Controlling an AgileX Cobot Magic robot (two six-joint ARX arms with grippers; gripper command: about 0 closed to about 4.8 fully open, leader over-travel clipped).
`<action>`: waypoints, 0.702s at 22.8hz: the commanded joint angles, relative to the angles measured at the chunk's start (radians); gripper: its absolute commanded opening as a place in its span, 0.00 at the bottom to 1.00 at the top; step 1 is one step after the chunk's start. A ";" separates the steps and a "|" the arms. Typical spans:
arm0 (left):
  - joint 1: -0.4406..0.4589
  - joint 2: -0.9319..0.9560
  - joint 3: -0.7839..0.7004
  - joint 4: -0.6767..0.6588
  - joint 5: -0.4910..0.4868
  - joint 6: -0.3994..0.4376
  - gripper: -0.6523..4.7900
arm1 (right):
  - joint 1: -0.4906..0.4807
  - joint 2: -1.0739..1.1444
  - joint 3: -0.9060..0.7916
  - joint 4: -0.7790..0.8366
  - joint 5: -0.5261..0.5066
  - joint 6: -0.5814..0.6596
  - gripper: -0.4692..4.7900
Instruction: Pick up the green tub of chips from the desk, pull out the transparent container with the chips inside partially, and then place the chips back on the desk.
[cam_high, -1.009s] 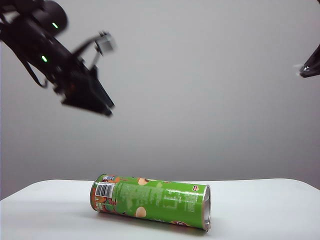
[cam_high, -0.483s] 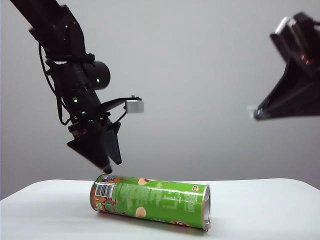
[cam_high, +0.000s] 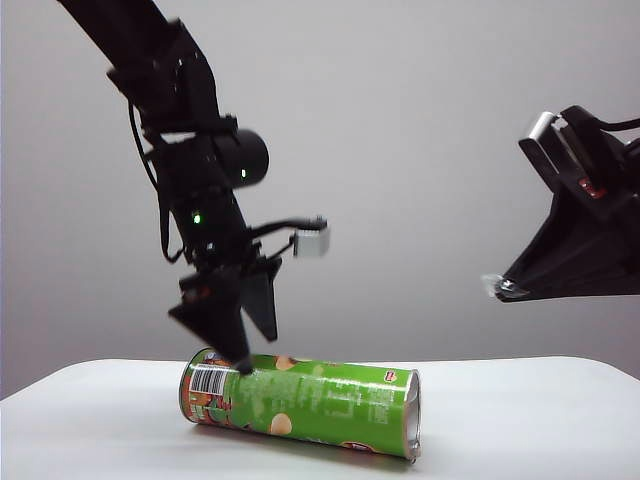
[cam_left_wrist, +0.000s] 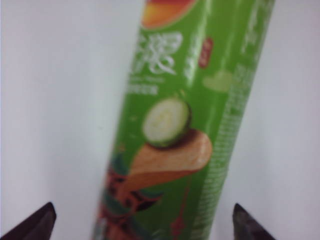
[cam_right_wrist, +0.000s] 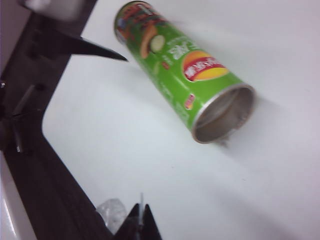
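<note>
Exterior view shows the tub (cam_high: 300, 402) lying on its side on the worktop (cam_high: 520, 420), open silver rim toward my right, still ungrasped. My left gripper (cam_high: 238, 345) has dropped from high above in the last second and spread wide, its fingertips (cam_left_wrist: 36, 224) now either side of the tub's closed end, so I judge the pickup is next. Farther off, my right gripper (cam_high: 500, 288) has swung in, shut and empty, hovering well apart.

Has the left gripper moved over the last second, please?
Yes. The left gripper has come down and rightward, from high above the desk to just over the tub's barcode end, which stayed put.
</note>
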 joint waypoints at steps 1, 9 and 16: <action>-0.001 0.043 0.002 -0.005 -0.042 0.021 1.00 | 0.001 0.004 0.002 0.023 -0.015 -0.004 0.09; 0.001 0.110 0.003 -0.006 -0.072 0.024 1.00 | 0.001 0.005 0.002 0.045 -0.013 -0.005 0.09; 0.000 0.110 0.005 -0.003 -0.069 0.024 0.65 | 0.001 0.005 0.002 0.045 -0.009 -0.022 0.09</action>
